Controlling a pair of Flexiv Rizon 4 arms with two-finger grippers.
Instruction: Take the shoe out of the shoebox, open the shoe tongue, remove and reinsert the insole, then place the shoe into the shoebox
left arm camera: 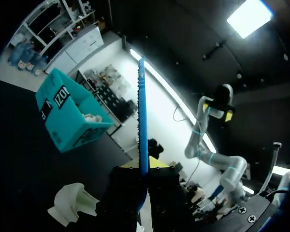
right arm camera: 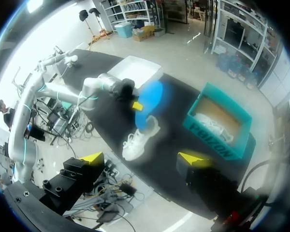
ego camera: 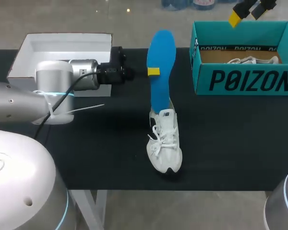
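One white lace-up shoe (ego camera: 164,143) lay on a flat black table (ego camera: 230,143), its toe toward the near edge and its laces loose. A smooth blue insole (ego camera: 162,67), long and rounded at the far tip, had its lower end at the shoe's heel opening. The left end effector (ego camera: 152,72) pinched the insole across its middle, with a yellow fingertip pressed on the blue face. Seen from the left wrist, the insole (left arm camera: 142,121) was a thin blue edge standing up between that end effector's (left arm camera: 144,166) fingers.

At the table's back right stood an open teal cardboard shoebox (ego camera: 245,81) with a brown floor. It held a second shoe (ego camera: 252,61), also white with laces. At the back left sat a shallow white cardboard tray (ego camera: 62,45), partly covered by the left arm.

The right end effector (right arm camera: 142,158) hung high above the table, its yellow-tipped fingers spread wide apart. In the head view it (ego camera: 249,12) was above the shoebox's back edge.
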